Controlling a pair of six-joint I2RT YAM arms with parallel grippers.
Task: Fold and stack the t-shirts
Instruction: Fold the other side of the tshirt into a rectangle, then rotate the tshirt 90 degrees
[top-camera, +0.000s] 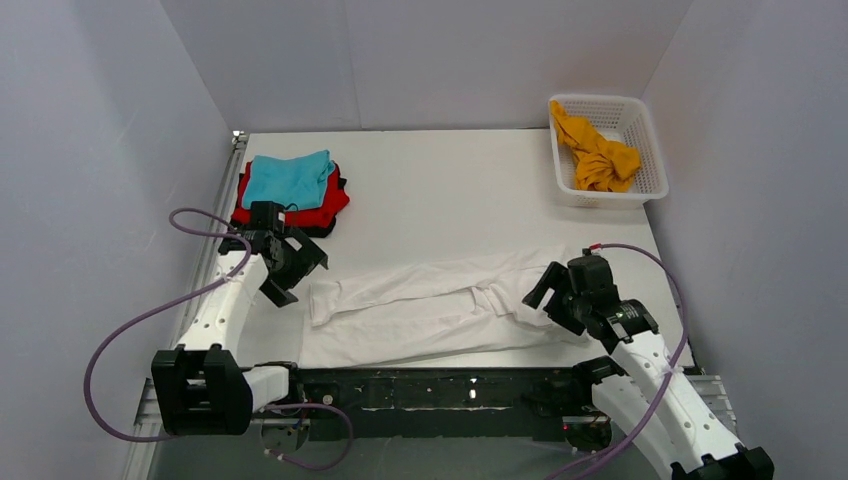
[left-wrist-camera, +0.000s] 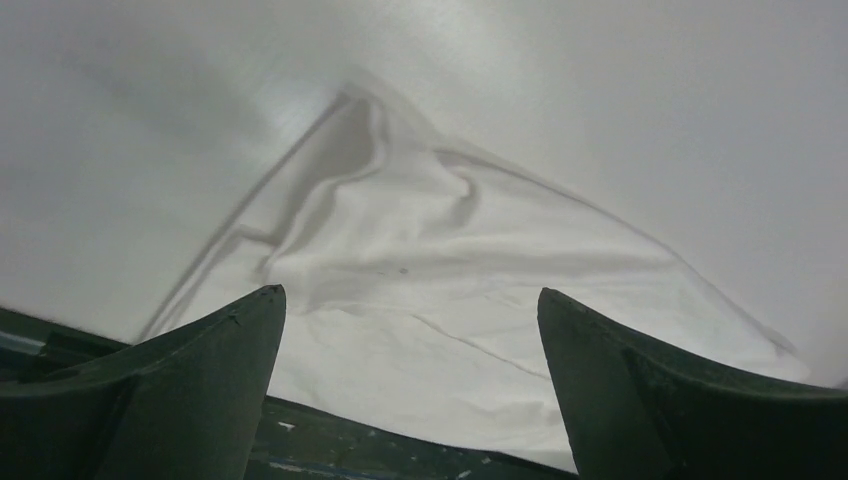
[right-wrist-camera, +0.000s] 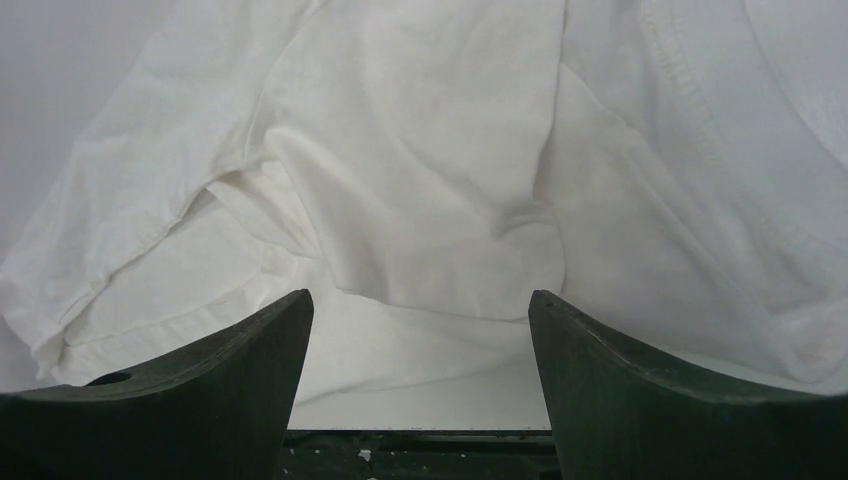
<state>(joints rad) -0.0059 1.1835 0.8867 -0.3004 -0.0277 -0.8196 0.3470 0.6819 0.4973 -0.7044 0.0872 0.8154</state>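
Nearest, a black rail (top-camera: 430, 385) runs along the table's (top-camera: 450, 190) front edge between the two arm bases; just beyond it lies the white t-shirt (top-camera: 420, 305), folded into a long band that stretches left to right across the near part of the table, its surface creased and one folded layer lapped over another.

The left gripper (top-camera: 295, 272) hangs at the band's left end with its jaws spread wide and nothing between them; its wrist view shows the left gripper (left-wrist-camera: 410, 300) above a wrinkled corner of the white t-shirt (left-wrist-camera: 430, 260).

The right gripper (top-camera: 540, 300) sits at the band's right end, jaws also apart and gripping nothing; from its wrist view the right gripper (right-wrist-camera: 420, 300) looks onto the bunched folds and a stitched hem of the white t-shirt (right-wrist-camera: 430, 150). Whether the fingertips touch the cloth I cannot tell.

Farther back on the left stands a stack of folded tees — a teal t-shirt (top-camera: 290, 180) on top of a red t-shirt (top-camera: 322, 212).

In the far right corner, a white lattice basket (top-camera: 612, 196) holds a crumpled orange-yellow t-shirt (top-camera: 598, 155).
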